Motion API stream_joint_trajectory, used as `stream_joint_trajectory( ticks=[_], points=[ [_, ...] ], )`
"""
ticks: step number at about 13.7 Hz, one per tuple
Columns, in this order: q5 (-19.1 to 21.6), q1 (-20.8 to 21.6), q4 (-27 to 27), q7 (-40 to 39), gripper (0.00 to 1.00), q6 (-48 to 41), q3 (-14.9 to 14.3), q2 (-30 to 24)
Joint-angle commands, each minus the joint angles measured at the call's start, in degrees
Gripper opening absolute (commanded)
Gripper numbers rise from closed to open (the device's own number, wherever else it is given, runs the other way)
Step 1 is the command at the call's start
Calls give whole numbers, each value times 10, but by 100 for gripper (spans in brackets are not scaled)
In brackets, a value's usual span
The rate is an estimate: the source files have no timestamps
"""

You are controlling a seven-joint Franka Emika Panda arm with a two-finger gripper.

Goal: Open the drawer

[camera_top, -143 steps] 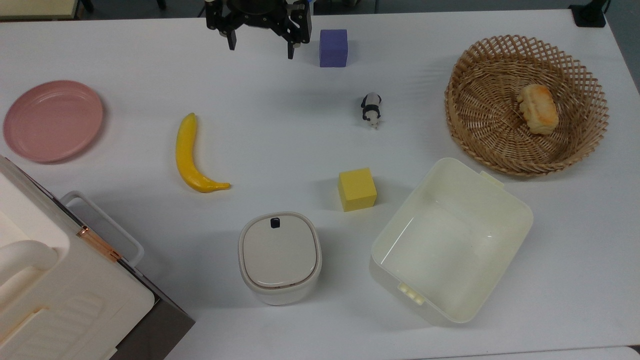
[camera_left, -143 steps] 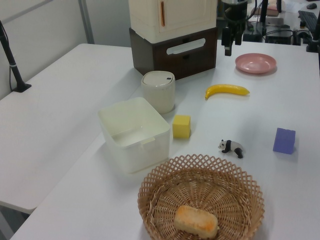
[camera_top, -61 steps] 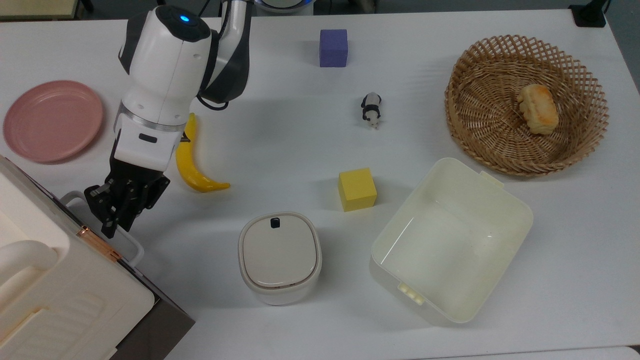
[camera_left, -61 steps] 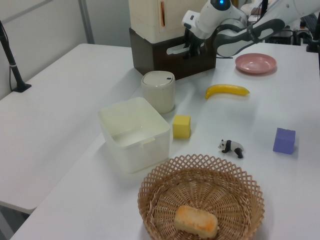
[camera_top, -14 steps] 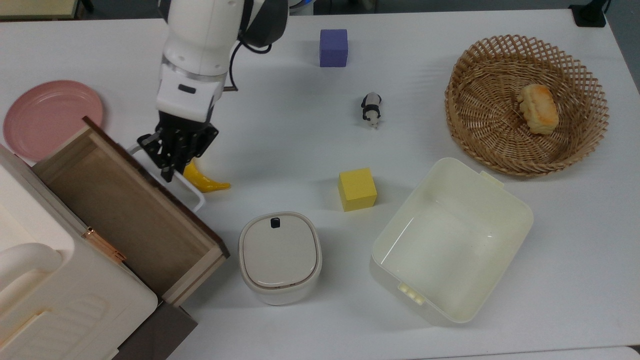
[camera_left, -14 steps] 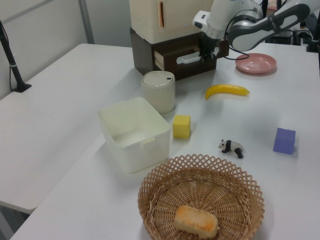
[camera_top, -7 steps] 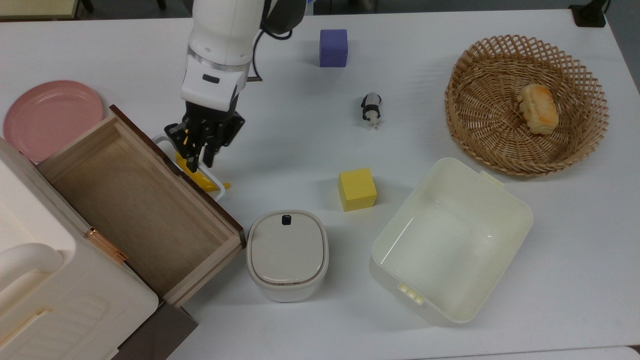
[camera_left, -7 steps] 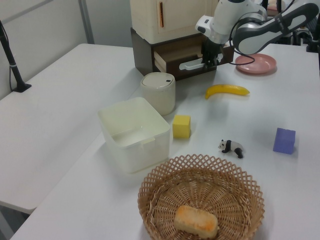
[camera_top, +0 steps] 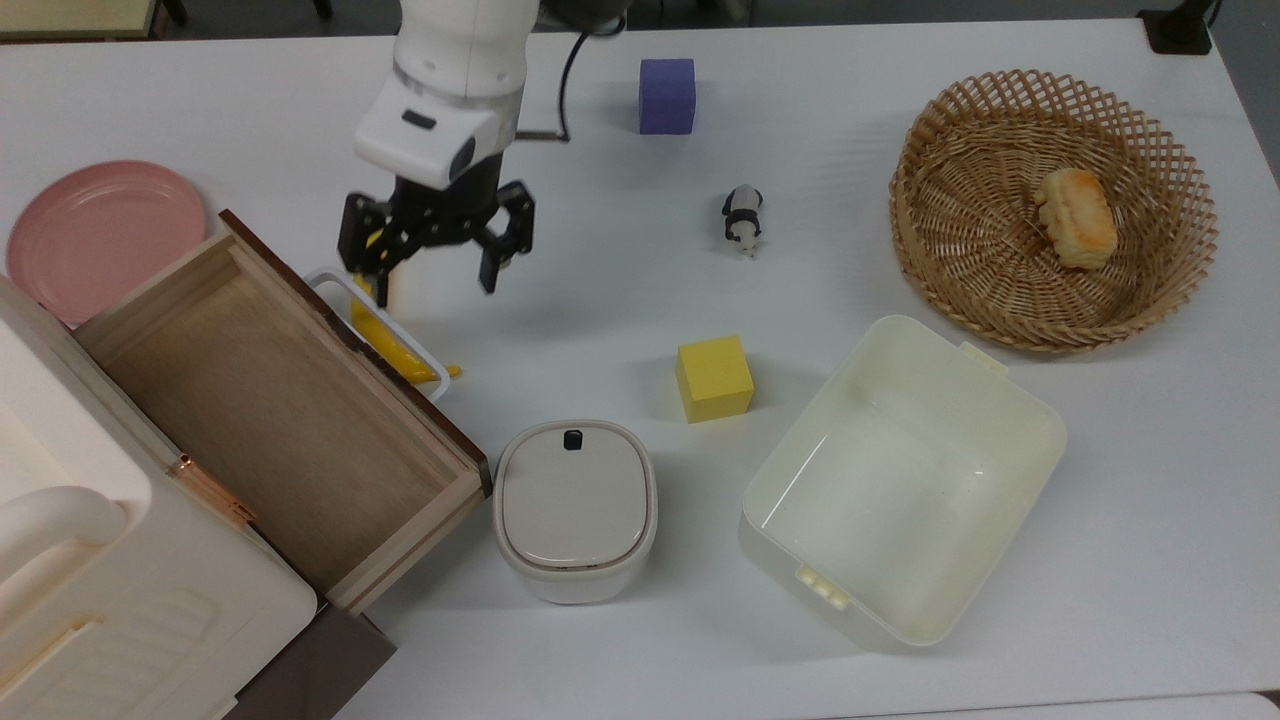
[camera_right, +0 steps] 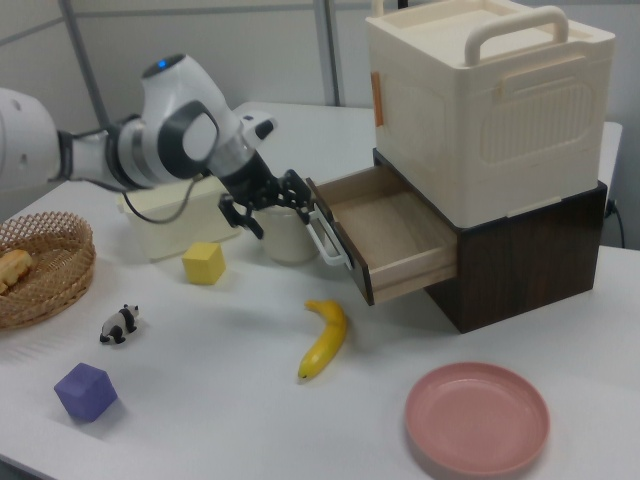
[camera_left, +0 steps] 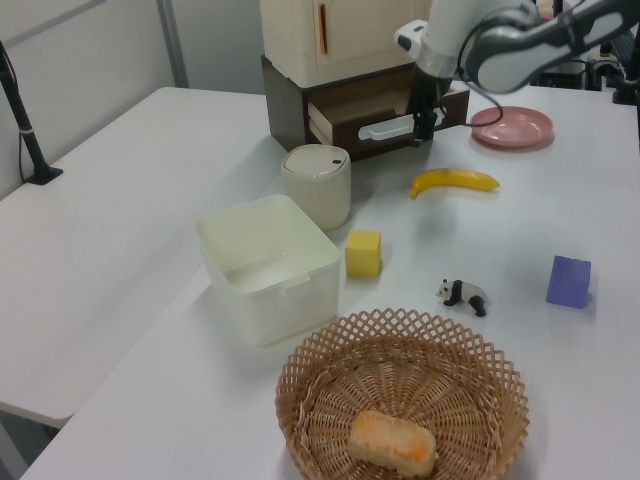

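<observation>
I see my gripper [camera_top: 433, 258] in the upper left of the top view, fingers spread wide and holding nothing, hanging just beside the white loop handle [camera_top: 378, 335] and apart from it. In the right view the same gripper [camera_right: 268, 207] sits left of centre, just off the handle [camera_right: 326, 240]. The drawer [camera_top: 270, 400] stands pulled out at the lower left of the top view, its light-wood inside bare and its dark front panel facing the gripper; in the right view the drawer [camera_right: 385, 232] juts from the dark brown base under the cream cabinet [camera_right: 490, 105]. A banana [camera_top: 395, 345] lies partly under the handle in the top view; in the right view the banana [camera_right: 325, 338] rests on the table in front of the drawer. Close to the drawer's lower corner stands a small lidded white bin [camera_top: 574, 510], with a yellow cube [camera_top: 714, 379] and a cream tub [camera_top: 905, 480] to its right. Further out I see a panda figure [camera_top: 743, 217], a purple cube [camera_top: 667, 95], a pink plate [camera_top: 105, 240] at the left edge, and a wicker basket [camera_top: 920, 210] at the upper right holding a piece of bread [camera_top: 1075, 216]. Everything rests on a white table [camera_top: 1150, 560]. In the left view a second white table [camera_left: 110, 230] adjoins it on the left, and a grey wall panel [camera_left: 215, 40] stands behind.
</observation>
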Motion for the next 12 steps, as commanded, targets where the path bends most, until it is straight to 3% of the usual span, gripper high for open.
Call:
stream_joint_trajectory(
  ticks=[1,3,7,12],
  points=[
    [89,-56,45,73,100,-177,80,-53],
    [124,-81,63,142,100,-257,111,-66],
    [121,-109,83,321,100,-307,173,-66],
    [109,-109,117,326,100,-344,176,-44]
  ],
)
